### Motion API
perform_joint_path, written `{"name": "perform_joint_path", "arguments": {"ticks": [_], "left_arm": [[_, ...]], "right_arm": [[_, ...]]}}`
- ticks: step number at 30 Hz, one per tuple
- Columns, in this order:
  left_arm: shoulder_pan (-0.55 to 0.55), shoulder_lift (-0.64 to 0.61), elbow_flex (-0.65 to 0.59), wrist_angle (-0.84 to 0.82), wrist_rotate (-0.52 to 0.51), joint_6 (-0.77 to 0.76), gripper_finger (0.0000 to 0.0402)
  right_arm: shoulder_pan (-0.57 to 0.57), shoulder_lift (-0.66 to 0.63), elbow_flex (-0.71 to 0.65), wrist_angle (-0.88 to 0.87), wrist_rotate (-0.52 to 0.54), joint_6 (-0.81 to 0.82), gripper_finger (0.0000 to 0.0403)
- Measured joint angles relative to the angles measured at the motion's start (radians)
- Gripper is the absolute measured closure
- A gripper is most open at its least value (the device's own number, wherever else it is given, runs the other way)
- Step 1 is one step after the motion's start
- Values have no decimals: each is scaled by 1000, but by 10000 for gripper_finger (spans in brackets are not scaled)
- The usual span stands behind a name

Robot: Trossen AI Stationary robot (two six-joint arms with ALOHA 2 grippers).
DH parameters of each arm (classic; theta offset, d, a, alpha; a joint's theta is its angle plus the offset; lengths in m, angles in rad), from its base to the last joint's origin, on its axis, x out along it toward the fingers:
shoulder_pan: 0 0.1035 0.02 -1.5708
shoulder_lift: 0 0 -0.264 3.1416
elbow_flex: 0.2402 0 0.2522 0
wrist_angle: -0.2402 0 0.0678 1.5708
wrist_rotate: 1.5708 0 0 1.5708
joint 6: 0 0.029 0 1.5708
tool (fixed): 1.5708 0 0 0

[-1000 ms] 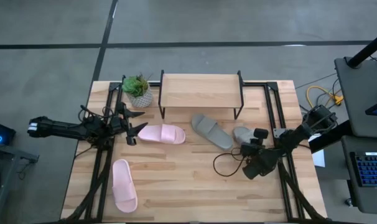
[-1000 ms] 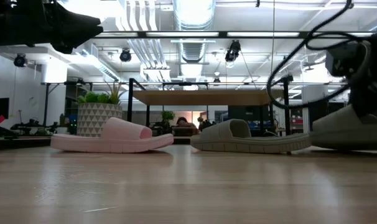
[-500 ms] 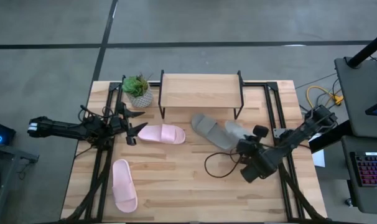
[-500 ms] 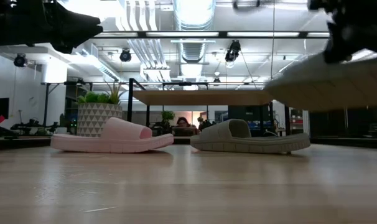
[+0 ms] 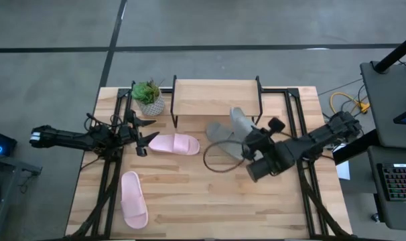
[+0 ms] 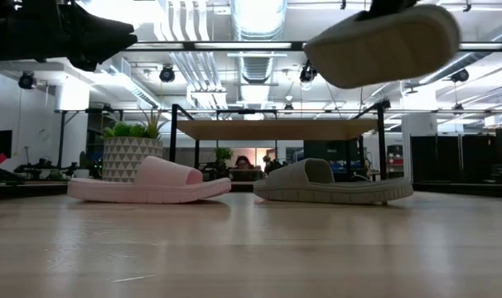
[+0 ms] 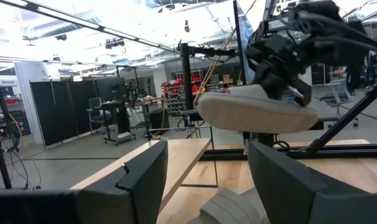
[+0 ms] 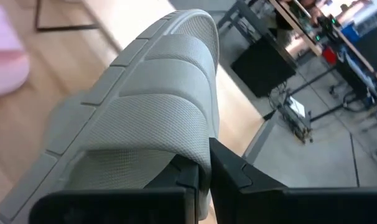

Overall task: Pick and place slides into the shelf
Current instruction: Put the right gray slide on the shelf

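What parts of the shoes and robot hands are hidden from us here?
- Right gripper: low view cuts it off at the top edge.
- Lifted grey-green slide: high view, its near end is covered by the right arm.
- Grey-green slide on the table: partly under the lifted one.
- Second pink slide: missing from low view.

- grey-green slide (image 5: 240, 123) held aloft, 3 o'clock of centre
- second grey-green slide (image 5: 220, 136) flat below it
- pink slide (image 5: 174, 143) centre
- pink slide (image 5: 133, 199) at 7 o'clock
- shelf (image 5: 216, 98) at 12 o'clock, top bare
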Motion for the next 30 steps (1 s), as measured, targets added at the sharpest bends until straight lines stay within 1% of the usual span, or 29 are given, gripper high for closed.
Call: {"name": "perform_joint_path", "arguments": {"ticks": [3, 7, 12, 16, 19, 22, 30], "left_arm": [[0, -1, 1, 1, 0, 12, 194], [0, -1, 2, 1, 0, 45, 194], [0, -1, 2, 1, 0, 50, 194], [0, -1, 1, 1, 0, 50, 194], [0, -1, 1, 1, 0, 50, 194], [0, -1, 1, 1, 0, 50, 194], [0, -1, 1, 1, 0, 50, 194]], "right_arm": [[-53, 1, 42, 1, 0, -29, 390], [-111, 1, 93, 8, 0, -93, 390], [-187, 1, 163, 31, -3, -189, 390], [-279, 1, 225, 75, -61, -277, 390], [-351, 8, 274, 146, -97, -394, 390], [-415, 32, 325, 177, -97, -495, 390], [-558, 152, 435, 177, -97, -666, 390]]}}
